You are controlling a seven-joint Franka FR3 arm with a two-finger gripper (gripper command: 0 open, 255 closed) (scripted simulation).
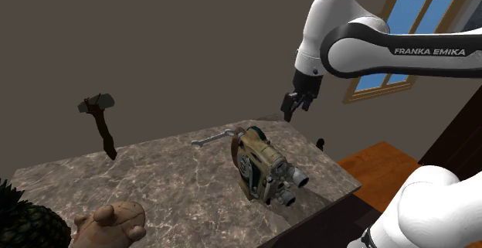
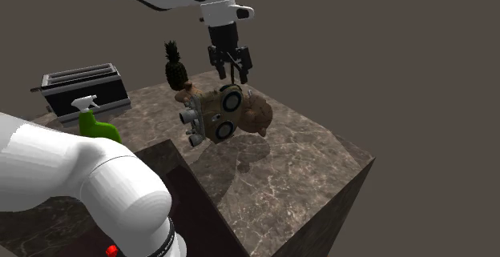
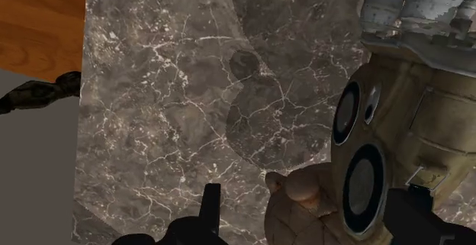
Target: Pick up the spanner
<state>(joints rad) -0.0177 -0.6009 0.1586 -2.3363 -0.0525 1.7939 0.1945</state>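
Spanner [image 1: 212, 139]: grey, lies flat on the marble table top [image 1: 170, 185], toward the far edge in the shoulder view. Its nearer end sits just beside the upper corner of an old beige film camera [image 1: 263, 165]; whether the two touch, cannot tell. The camera stands tilted near the middle of the top, its two lenses turned toward the shoulder view's lower right. Gripper [image 1: 297, 112]: in the air above the table, up and to the shoulder view's right of the spanner, apart from it and holding nothing. Wrist view shows the black fingers [image 3: 211, 209] standing wide apart, with marble and the camera's side with two black-ringed discs below them. White arm [image 1: 402, 49] comes in from the shoulder view's right. Other items: a hammer [image 1: 100, 119] stands head-up at the table's far left in the shoulder view, well apart from the spanner. A brown lumpy object [image 1: 112, 225] and a pineapple [image 1: 23, 219] sit at the near left corner. Second exterior view: a toaster [image 2: 84, 87] and a green spray bottle [image 2: 92, 119] on a surface to its left. Window [image 1: 417, 22] in the wall behind the arm, and wooden floor [image 1: 378, 165] beyond the table.
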